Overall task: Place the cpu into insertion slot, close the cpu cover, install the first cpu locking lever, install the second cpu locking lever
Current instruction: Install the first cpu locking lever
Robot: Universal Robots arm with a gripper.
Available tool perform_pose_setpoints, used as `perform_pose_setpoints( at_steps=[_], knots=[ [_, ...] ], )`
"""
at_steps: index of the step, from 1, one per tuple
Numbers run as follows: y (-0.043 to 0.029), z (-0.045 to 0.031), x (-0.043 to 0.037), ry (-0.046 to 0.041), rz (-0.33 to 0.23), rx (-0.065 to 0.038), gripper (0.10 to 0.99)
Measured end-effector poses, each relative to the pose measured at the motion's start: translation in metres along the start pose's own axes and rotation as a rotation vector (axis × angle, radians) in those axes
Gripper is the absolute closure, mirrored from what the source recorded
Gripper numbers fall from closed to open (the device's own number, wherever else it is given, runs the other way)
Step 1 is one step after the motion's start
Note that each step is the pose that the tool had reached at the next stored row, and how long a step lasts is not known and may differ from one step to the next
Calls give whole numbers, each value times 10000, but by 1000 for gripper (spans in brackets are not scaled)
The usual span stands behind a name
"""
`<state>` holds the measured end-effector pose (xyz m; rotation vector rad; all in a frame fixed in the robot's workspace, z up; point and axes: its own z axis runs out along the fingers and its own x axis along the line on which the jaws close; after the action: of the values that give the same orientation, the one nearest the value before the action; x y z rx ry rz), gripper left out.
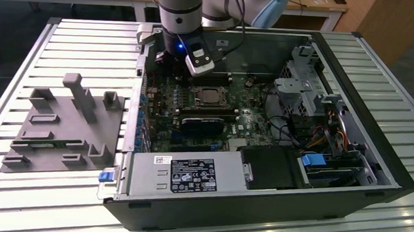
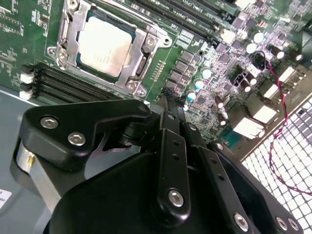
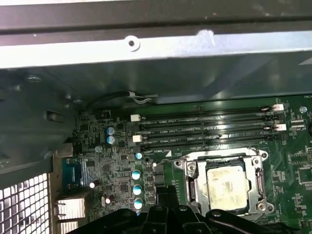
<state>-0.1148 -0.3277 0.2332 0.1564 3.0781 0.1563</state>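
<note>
The cpu lies flat in the insertion slot on the green motherboard, its pale metal face up. The cpu cover is down around the cpu, so the chip shows through the window. The cover's silver frame also borders the cpu in the first wrist view. My gripper hangs just above the board beside the socket. Its black fingers are shut together with nothing between them. In the exterior view the gripper sits toward the left of the socket, under the wrist.
Black memory slots run beside the socket. The case wall stands close behind them. A black block lies in front of the socket, with the grey power supply at the case front. A grey fixture lies outside on the exterior view's left.
</note>
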Motion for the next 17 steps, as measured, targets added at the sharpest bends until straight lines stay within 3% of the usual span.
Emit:
perform_pose_setpoints(
  at_steps=[5, 17],
  knots=[
    [-4, -3, 45, 14, 14, -239, 980],
    [-12, -7, 119, 110, 76, -1270, 980]
  ],
)
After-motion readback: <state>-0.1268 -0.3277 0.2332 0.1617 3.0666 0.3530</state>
